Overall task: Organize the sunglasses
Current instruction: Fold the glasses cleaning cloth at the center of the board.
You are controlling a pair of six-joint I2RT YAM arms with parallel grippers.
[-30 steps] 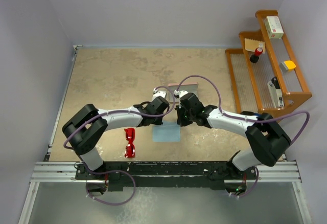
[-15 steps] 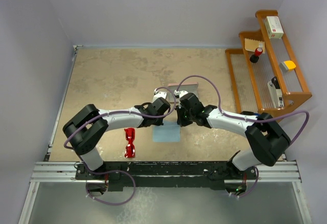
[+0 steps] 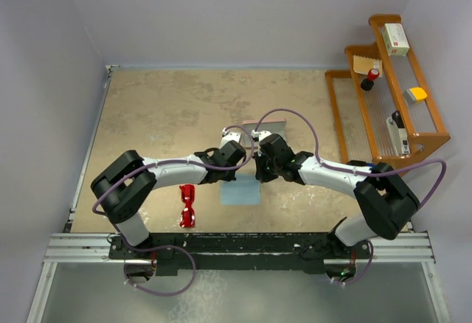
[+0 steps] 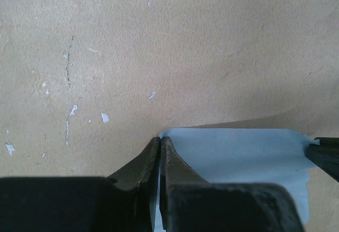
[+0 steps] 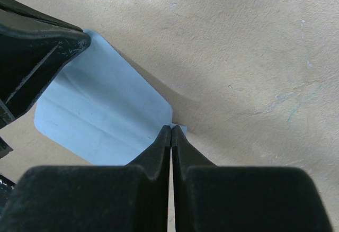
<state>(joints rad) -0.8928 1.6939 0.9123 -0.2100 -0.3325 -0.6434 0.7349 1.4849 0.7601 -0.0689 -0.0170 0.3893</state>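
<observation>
The red sunglasses (image 3: 188,205) lie on the table near the front left, apart from both grippers. A light blue cloth (image 3: 241,192) lies flat at the front centre. My left gripper (image 3: 227,177) is shut on the cloth's far left corner (image 4: 160,139). My right gripper (image 3: 257,178) is shut on its far right corner (image 5: 171,127). The cloth (image 4: 238,155) fills the lower right of the left wrist view and the left side (image 5: 100,115) of the right wrist view. The pink case (image 3: 270,124) shows partly behind the two wrists.
A wooden tiered rack (image 3: 383,105) with small boxes and bottles stands at the right edge. The tan table top (image 3: 169,109) has walls at the left and back. The left gripper's fingers (image 5: 37,46) show at the upper left of the right wrist view.
The left wrist has stayed in place. The left gripper has just shut and the right one stays shut on the cloth's far corners. The sunglasses have not moved.
</observation>
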